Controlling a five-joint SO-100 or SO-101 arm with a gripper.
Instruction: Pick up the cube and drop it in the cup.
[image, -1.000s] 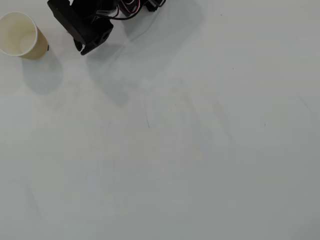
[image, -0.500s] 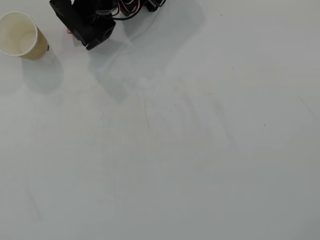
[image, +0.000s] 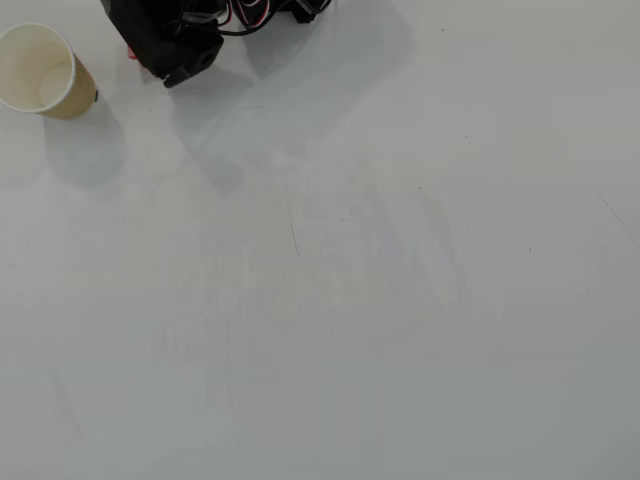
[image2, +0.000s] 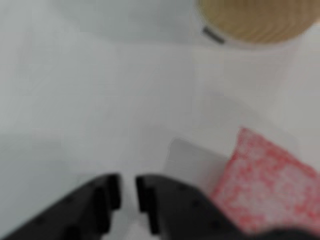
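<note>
1. The cube (image2: 267, 180) is riding in my gripper (image2: 127, 192) right now. The wrist view shows the speckled red-pink block sitting right against the black finger structure at lower right, and it looks clamped, though the shot's blurry so I can't see the contact faces cleanly.
2. What changed: a second ago the arm head sat lower in the overhead view and no red showed. Now it's slid up toward the top edge, and a sliver of red peeks out on its left side.
3. I read that as pick done, carry underway.
4. The cup (image: 42, 70) stands upright at top left in the overhead view, just beside the arm, mouth open. Nothing's visible inside from here.
5. Pose: the arm is tucked at the top edge and mostly out of frame. In the wrist view the cup's tan wall is at the top right, so I'm not over the rim yet.
</note>
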